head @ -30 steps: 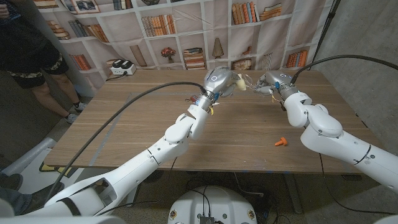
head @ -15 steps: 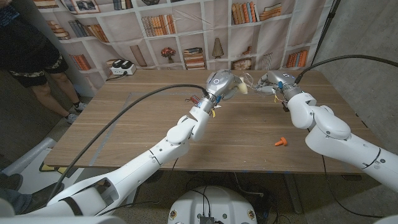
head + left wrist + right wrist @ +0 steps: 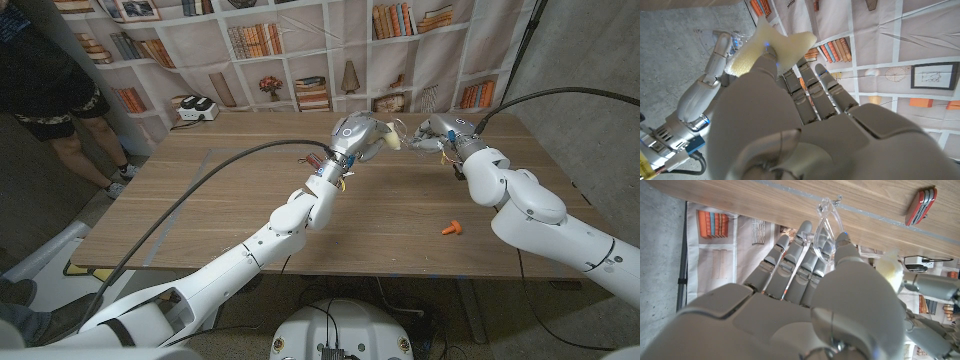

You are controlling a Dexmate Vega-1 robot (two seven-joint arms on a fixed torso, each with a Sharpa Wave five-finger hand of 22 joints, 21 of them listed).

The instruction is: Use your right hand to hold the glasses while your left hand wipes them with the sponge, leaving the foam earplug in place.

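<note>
Yellow sponge [image 3: 391, 141] is pinched in the left robot hand [image 3: 360, 133], raised over the tabletop's [image 3: 220, 200] far side; just beside it, rightward, the right robot hand [image 3: 437, 131] grips clear glasses [image 3: 824, 232]. Orange earplug [image 3: 452, 228] lies nearer, well apart.

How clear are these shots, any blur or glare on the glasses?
Head view: even light, glasses tiny and hard to make out. Right wrist view: sharp, the clear frame faint against the right hand. Left wrist view: sponge bright, slightly soft.
</note>
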